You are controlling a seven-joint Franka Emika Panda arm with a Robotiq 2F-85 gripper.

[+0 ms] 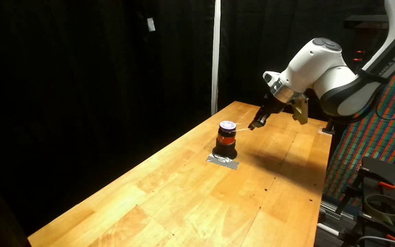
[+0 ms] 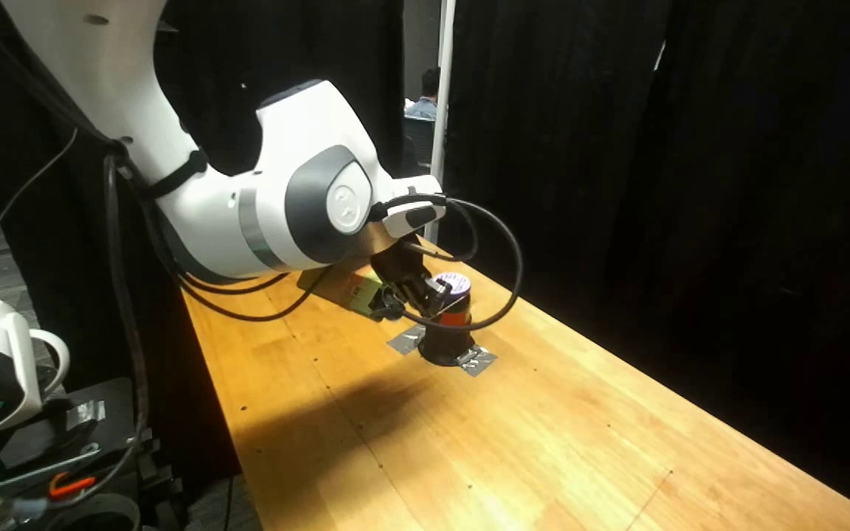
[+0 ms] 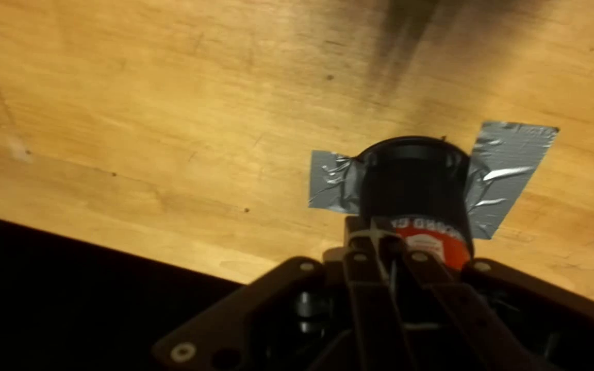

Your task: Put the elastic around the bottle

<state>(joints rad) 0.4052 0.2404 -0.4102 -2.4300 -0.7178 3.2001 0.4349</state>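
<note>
The dark bottle (image 1: 227, 140), with an orange-red band and a pale lid, stands upright on the wooden table; it also shows in an exterior view (image 2: 456, 318) and in the wrist view (image 3: 414, 188). The gripper (image 1: 254, 127) is beside the bottle's upper part. In the wrist view its fingertips (image 3: 374, 237) are together, with the pale elastic (image 3: 374, 234) crossing over them. In an exterior view the elastic (image 1: 242, 130) runs as two thin strands from the fingertips to the bottle's top, just under the lid. The far side of the loop is hidden behind the bottle.
Grey tape (image 1: 223, 161) fixes the bottle's wide black foot to the wooden table (image 1: 183, 192). A black cable (image 2: 517, 273) loops from the wrist in front of the bottle. Dark curtains (image 1: 98, 85) hang beyond the table. A cart (image 1: 389, 168) with tools stands beside it.
</note>
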